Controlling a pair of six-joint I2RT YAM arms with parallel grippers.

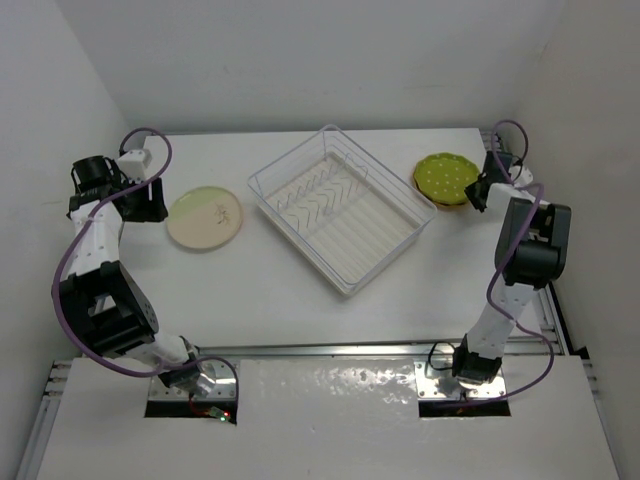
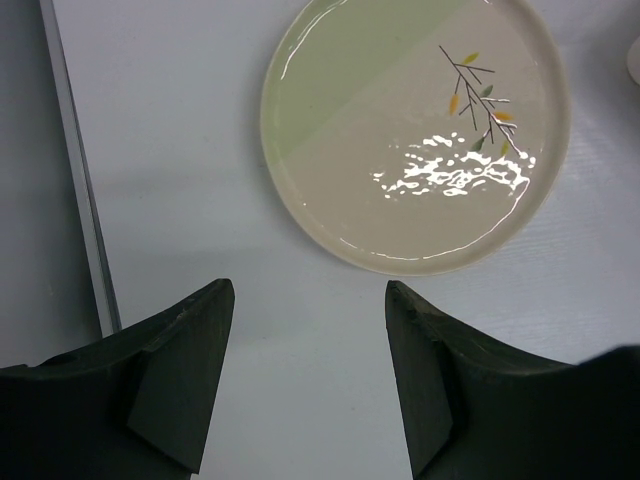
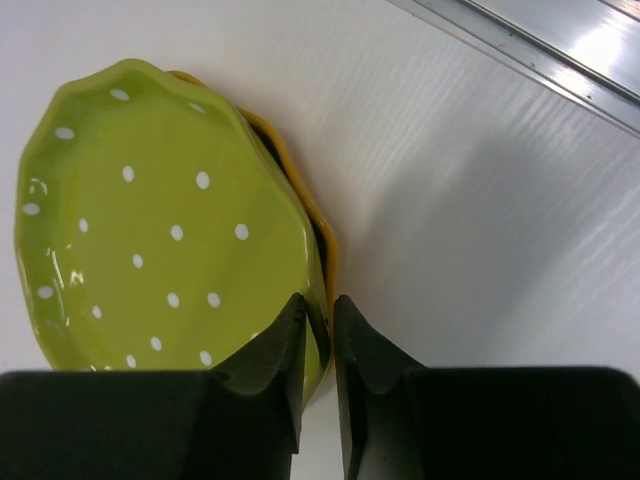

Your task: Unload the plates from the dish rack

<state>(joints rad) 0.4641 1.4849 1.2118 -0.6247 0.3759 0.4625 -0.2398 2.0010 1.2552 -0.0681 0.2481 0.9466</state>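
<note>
Centre: large white wire dish rack (image 1: pixel 350 240) with a ribbed tray base, set askew on the white table (image 1: pixel 300 310).
Left side: round pale green-and-cream ceramic plate (image 2: pixel 400 150) with a small twig motif, flat on the table, apart from the rack.
Left gripper (image 2: pixel 308 335): released, jaws spread wide, hovering just beside that plate's rim.
Right side: scalloped olive-green plate with white dots (image 3: pixel 160 220) stacked on an orange-yellow scalloped plate (image 3: pixel 328 262), near the rack's corner.
Right gripper (image 3: pixel 318 345): clenched on the green plate's rim.

Left arm (image 1: pixel 100 235) and right arm (image 1: pixel 535 245): white links, black joints, looping purple cables (image 1: pixel 65 262); matte black, wedge-shaped claw fingers (image 2: pixel 175 370).
</note>
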